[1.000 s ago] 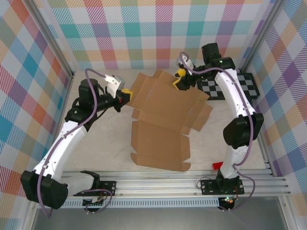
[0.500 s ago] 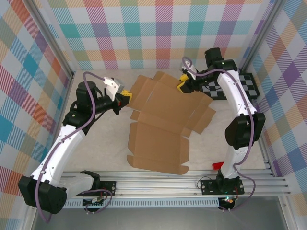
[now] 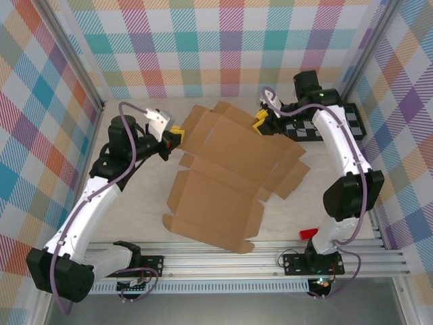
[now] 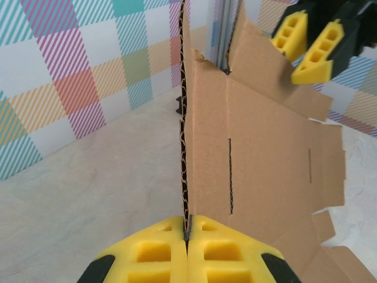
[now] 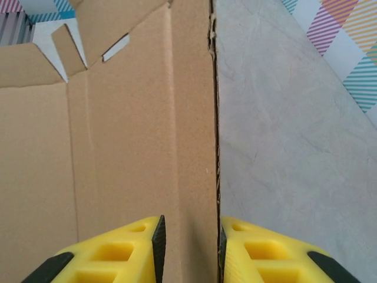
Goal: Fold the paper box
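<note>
Left fingers [image 4: 153, 253] pinch the paper box [image 3: 230, 169], held up above the table beside the checkerboard panel [image 3: 353, 120], at its far edge; right fingers [image 5: 112, 259] straddle the panel-side edge, narrow, unclamped. One-sided pulling could slip or tear it.

Pastel plaid walls [image 3: 203, 40] around a pale marbled tabletop [image 3: 139, 227]

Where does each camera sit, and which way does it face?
Top external: above, behind the left arm and right arm, looking down on the brown cardboard box.
Left wrist: on the left arm, looking along the left gripper, shut on the box's edge.
Right wrist: on the right arm, looking along the open right gripper straddling another edge.
Shared: all three show the box.
</note>
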Action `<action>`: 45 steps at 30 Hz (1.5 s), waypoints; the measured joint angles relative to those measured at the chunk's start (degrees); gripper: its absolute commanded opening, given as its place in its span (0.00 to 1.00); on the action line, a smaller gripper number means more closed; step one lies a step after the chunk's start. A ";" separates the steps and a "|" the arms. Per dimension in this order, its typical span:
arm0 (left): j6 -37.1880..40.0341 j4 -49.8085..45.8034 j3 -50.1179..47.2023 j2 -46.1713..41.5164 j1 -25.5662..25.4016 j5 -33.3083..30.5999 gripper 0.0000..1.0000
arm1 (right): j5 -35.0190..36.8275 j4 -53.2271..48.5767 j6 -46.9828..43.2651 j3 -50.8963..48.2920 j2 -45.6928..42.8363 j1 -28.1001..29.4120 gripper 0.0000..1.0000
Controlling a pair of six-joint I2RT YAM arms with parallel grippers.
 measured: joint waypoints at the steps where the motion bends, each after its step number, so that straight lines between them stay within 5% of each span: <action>1: -0.04 0.39 -0.20 0.00 -0.02 -0.26 0.00 | 0.20 0.17 -0.20 -0.81 -0.81 0.00 0.26; 8: -0.63 1.57 -0.61 0.00 -0.04 -1.38 0.00 | 0.22 0.98 -1.05 -4.15 -2.93 0.00 0.17; 14: -2.01 2.99 -1.31 -0.13 -0.07 -2.82 0.00 | 1.05 2.10 -1.01 -4.96 -2.93 0.52 0.00; 22: -8.26 4.59 -1.62 0.61 -0.37 -15.08 0.54 | 12.96 4.24 -0.83 -4.81 -4.09 4.07 0.00; 24: -10.01 4.63 -1.70 0.98 -0.37 -18.84 0.60 | 18.14 4.35 -0.76 -3.87 -4.50 5.46 0.00; 36: -18.75 10.16 -11.04 -5.97 -3.02 -25.57 0.59 | 49.94 10.64 0.55 -0.70 -5.49 16.83 0.00; 45: -23.85 14.58 -4.72 7.72 -6.43 -22.60 0.52 | 60.81 19.56 -0.57 -5.51 -4.52 22.47 0.00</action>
